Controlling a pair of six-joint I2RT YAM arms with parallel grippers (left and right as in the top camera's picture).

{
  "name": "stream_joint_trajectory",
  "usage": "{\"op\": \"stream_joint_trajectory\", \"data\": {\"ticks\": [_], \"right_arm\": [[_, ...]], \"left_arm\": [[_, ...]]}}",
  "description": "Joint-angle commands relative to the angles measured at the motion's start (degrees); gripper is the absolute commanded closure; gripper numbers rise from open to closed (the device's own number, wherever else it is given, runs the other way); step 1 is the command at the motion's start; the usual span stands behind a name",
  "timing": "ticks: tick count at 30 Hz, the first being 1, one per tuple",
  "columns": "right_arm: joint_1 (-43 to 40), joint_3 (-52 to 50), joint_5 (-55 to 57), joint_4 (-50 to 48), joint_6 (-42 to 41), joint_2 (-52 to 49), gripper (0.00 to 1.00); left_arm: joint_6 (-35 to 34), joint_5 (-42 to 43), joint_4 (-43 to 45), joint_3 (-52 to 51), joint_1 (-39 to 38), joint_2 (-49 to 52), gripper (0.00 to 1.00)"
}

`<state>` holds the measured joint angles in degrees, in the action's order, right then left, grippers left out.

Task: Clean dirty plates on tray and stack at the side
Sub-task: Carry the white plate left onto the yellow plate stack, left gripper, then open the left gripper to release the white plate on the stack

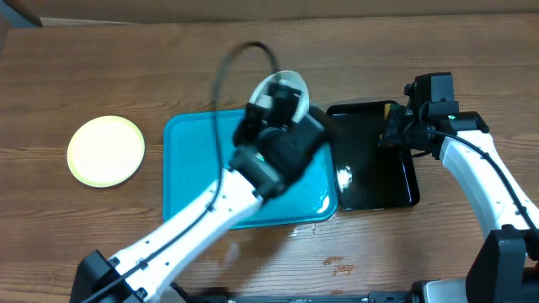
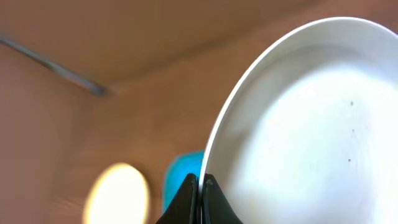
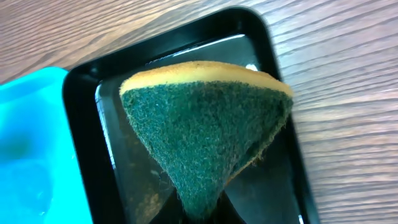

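While left gripper point(image 2: 200, 188) clamps white plate point(image 2: 311, 124), right gripper point(image 3: 200, 214) pinches sponge point(image 3: 205, 124) over black tray point(image 3: 79, 137).

The left arm point(image 1: 194, 223) stretches diagonally from the near left toward the far centre, the left gripper point(image 2: 200, 190) pinched tight on the rim of a white plate point(image 2: 311, 124). The right arm point(image 1: 476, 172) bends in from the near right, the right gripper point(image 3: 199, 208) clamped on a sponge point(image 3: 205, 124).

Brown wood-grain table point(image 1: 84, 67), possibly cardboard point(image 1: 337, 5) behind
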<state>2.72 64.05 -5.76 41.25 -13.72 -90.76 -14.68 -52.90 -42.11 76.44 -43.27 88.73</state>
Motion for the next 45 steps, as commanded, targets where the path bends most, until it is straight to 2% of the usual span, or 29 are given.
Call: {"op": "stream_joint_trajectory", "data": {"ticks": [1, 6, 10, 17, 22, 28, 36, 41, 45], "right_arm": [[0.87, -0.02, -2.47, 0.20, 0.28, 0.07, 0.96], [3.58, -2.16, -1.77, -1.44, 0.39, -0.37, 0.96], [5.11, -5.49, -1.33, -4.79, 0.46, -1.88, 0.93], [5.31, -8.52, -0.74, -9.22, 0.48, -6.62, 0.93], [5.31, -8.52, -0.74, -10.80, 0.48, -8.83, 0.93], [5.31, -8.52, -0.76, -12.33, 0.46, -9.03, 0.92], [5.31, -8.52, -0.74, -12.22, 0.48, -9.03, 0.89], [5.31, -8.52, -0.76, -12.00, 0.48, -9.03, 0.86], [5.31, -8.52, -0.74, -11.87, 0.48, -9.03, 0.80]], "left_arm": [[-7.65, 23.93, -1.22, 1.05, 10.23, -0.92, 0.96], [-8.11, 47.25, -3.52, 1.05, 28.79, -0.92, 0.96], [-8.13, 58.01, -4.92, 1.05, 43.32, -0.90, 0.96], [-8.26, 59.32, -6.99, 1.03, 65.07, -0.90, 0.96], [-9.92, 57.88, -6.80, 0.61, 75.43, -0.15, 0.96], [-10.19, 54.47, -6.84, 0.59, 80.35, 5.05, 0.96], [-10.21, 52.72, -4.13, 0.59, 80.85, 13.97, 0.96], [-10.19, 52.26, -2.60, 0.59, 80.87, 14.73, 0.96], [-10.19, 50.84, -2.71, 0.59, 80.91, 14.73, 0.96]]}}
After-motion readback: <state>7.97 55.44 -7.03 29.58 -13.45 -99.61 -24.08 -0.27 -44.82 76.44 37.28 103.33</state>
